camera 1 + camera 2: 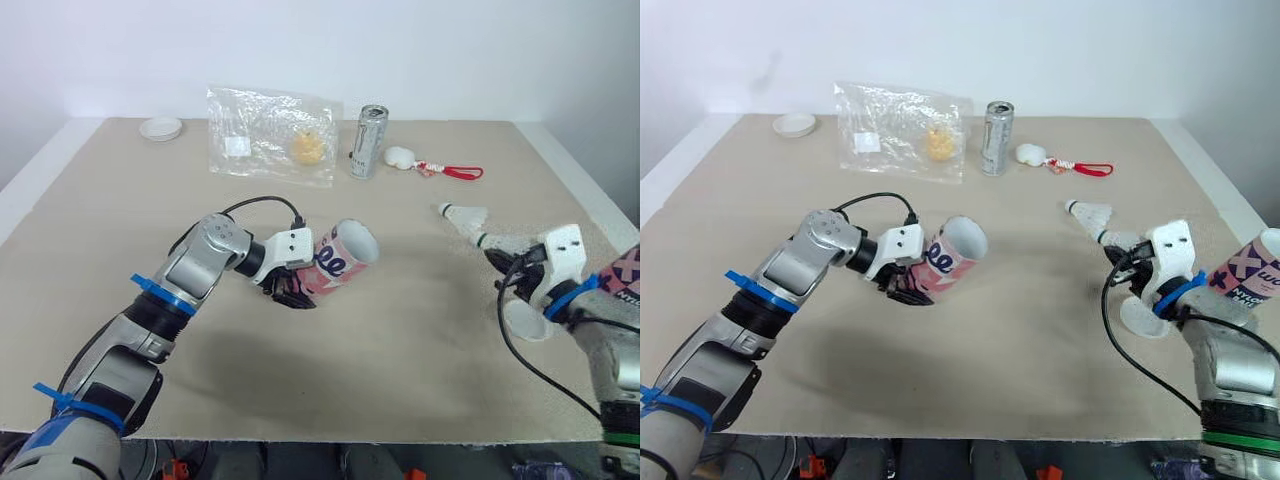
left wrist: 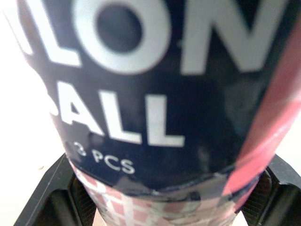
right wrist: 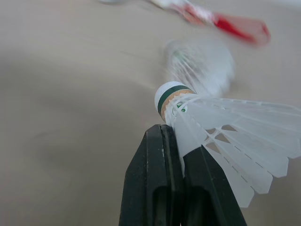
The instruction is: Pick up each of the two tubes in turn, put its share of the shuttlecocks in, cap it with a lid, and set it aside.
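Right gripper (image 3: 176,136) pinches white feathered shuttlecock (image 3: 221,125) cork-forward; left gripper (image 1: 292,288) clamps pink-and-navy cardboard tube (image 1: 345,255), mouth angled toward it, likely for loading.

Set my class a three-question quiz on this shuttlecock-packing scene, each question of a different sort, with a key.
1. True or false: the pink tube held in the left gripper has no lid on.
2. The right gripper is shut on: A a lid; B a shuttlecock; C a pen.
3. Fill in: by the robot's own sides, the drink can stands to the ____ of the plastic bag.
Key: 1 true; 2 B; 3 right.
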Available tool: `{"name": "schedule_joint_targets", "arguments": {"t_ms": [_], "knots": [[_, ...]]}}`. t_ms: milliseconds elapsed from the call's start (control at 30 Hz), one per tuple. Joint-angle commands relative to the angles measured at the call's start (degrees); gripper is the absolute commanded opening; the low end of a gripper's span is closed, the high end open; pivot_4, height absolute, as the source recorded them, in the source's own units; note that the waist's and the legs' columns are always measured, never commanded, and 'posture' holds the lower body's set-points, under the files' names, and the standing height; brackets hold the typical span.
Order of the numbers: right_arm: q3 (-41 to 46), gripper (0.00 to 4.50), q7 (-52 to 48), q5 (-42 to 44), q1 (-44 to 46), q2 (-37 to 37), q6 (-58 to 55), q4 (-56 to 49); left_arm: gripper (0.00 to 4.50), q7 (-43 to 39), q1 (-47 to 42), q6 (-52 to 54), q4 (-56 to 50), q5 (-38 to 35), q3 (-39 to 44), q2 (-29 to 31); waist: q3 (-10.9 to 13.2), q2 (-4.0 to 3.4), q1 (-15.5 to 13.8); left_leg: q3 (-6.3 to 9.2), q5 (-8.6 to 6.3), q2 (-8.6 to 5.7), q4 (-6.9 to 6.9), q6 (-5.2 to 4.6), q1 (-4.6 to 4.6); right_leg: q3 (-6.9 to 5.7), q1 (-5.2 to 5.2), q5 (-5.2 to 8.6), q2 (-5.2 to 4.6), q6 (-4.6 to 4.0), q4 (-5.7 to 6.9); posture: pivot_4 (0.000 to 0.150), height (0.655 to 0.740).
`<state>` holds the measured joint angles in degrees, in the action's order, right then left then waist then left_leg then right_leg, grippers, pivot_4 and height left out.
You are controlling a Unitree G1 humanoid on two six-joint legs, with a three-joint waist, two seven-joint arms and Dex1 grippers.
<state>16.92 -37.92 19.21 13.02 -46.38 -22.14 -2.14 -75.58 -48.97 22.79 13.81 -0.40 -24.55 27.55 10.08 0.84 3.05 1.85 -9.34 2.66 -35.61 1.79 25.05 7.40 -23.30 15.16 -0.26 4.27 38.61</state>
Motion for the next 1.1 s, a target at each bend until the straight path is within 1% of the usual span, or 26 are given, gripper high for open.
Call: {"name": "schedule_joint_targets", "arguments": {"t_ms": [33, 100, 167, 333, 533, 800, 900, 933, 1000, 1033, 1100], "knots": [[-3.8, 0.13, -12.2, 1.5, 8.1, -7.2, 5.9, -10.5, 3.34, -1.2, -1.8, -1.2, 0.6, -0.2, 0.0, -0.1, 0.0, -0.01, 0.3, 0.0, 0.0, 0.01, 0.0, 0.0, -0.01, 0.0, 0.01, 0.0, 0.01, -0.01, 0.0, 0.15, 0.74], [-7.4, 0.13, -18.7, 3.0, 13.1, -8.7, 8.8, -14.0, 3.34, -1.7, -2.2, -2.1, 1.3, -0.4, 0.0, -0.4, 0.1, -0.08, 0.4, 0.04, 0.0, 0.05, -0.05, 0.0, -0.04, -0.03, 0.03, -0.04, 0.06, -0.03, 0.02, 0.15, 0.74], [-9.9, 0.13, -21.5, 4.5, 17.2, -8.2, 9.6, -15.8, 3.34, -1.9, -2.4, -2.8, 2.0, -0.5, 0.1, -0.8, 0.1, -0.07, 0.6, 0.06, 0.0, 0.06, -0.03, 0.0, -0.05, -0.04, 0.03, -0.03, 0.07, -0.04, 0.04, 0.15, 0.74], [-16.2, 0.13, -28.8, 2.0, 22.4, -7.6, 16.0, -15.1, 3.34, -2.1, -2.8, -4.1, 3.1, 0.3, -0.2, -1.3, 0.1, 0.05, 0.1, 0.06, -0.01, 0.02, -0.03, 0.02, 0.11, -0.07, 0.02, 0.04, -0.03, 0.01, -0.11, 0.15, 0.74], [-19.3, 0.13, -34.2, -1.2, 24.5, -7.7, 23.0, -10.9, 3.34, -1.9, -2.7, -4.0, 3.1, 0.3, 0.1, -1.3, 0.1, 0.05, -0.3, 0.04, -0.04, 0.01, 0.0, 0.01, 0.12, -0.07, 0.0, 0.05, -0.04, 0.0, -0.13, 0.15, 0.74], [-22.2, 0.13, -38.0, -4.0, 26.0, -4.9, 31.2, -5.9, 3.34, -1.6, -2.2, -3.7, 2.5, 0.4, 0.4, -0.9, 0.1, 0.05, -0.3, 0.04, -0.03, 0.02, -0.03, 0.01, 0.08, -0.07, 0.0, 0.03, -0.03, -0.02, -0.07, 0.15, 0.74], [-23.4, 0.13, -39.1, -4.4, 27.4, -3.6, 32.0, -4.3, 3.34, -1.5, -2.2, -3.6, 2.4, 0.5, 0.3, -0.9, 0.1, 0.05, -0.3, 0.04, -0.03, 0.02, -0.03, 0.01, 0.07, -0.07, 0.0, 0.03, -0.03, -0.03, -0.05, 0.15, 0.74], [-23.7, 0.39, -39.3, -4.4, 28.0, -3.3, 32.0, -3.8, 3.34, -1.5, -2.2, -3.6, 2.3, 0.5, 0.3, -0.9, 0.1, 0.05, -0.3, 0.04, -0.03, 0.02, -0.03, 0.02, 0.07, -0.07, 0.0, 0.02, -0.03, -0.04, -0.04, 0.15, 0.74], [-23.6, 1.05, -39.5, -4.0, 29.1, -2.6, 31.5, -3.3, 3.34, -1.5, -2.1, -3.4, 2.1, 0.4, 0.3, -0.9, 0.1, 0.05, -0.3, 0.04, -0.03, 0.02, -0.04, 0.02, 0.07, -0.07, 0.0, 0.02, -0.03, -0.04, -0.03, 0.15, 0.74], [-23.3, 1.58, -39.6, -3.5, 29.7, -2.5, 31.0, -3.1, 3.34, -1.5, -2.0, -3.2, 1.8, 0.4, 0.3, -0.8, 0.1, 0.05, -0.3, 0.04, -0.03, 0.02, -0.05, 0.02, 0.07, -0.07, 0.0, 0.02, -0.03, -0.04, -0.02, 0.15, 0.74], [-22.2, 2.42, -39.6, -2.2, 29.9, -2.6, 29.6, -2.9, 3.34, -1.4, -1.6, -2.9, 1.4, 0.4, 0.3, -0.6, 0.1, 0.05, -0.3, 0.04, -0.03, 0.02, -0.05, 0.02, 0.07, -0.07, 0.0, 0.02, -0.03, -0.05, -0.01, 0.15, 0.74]]}}
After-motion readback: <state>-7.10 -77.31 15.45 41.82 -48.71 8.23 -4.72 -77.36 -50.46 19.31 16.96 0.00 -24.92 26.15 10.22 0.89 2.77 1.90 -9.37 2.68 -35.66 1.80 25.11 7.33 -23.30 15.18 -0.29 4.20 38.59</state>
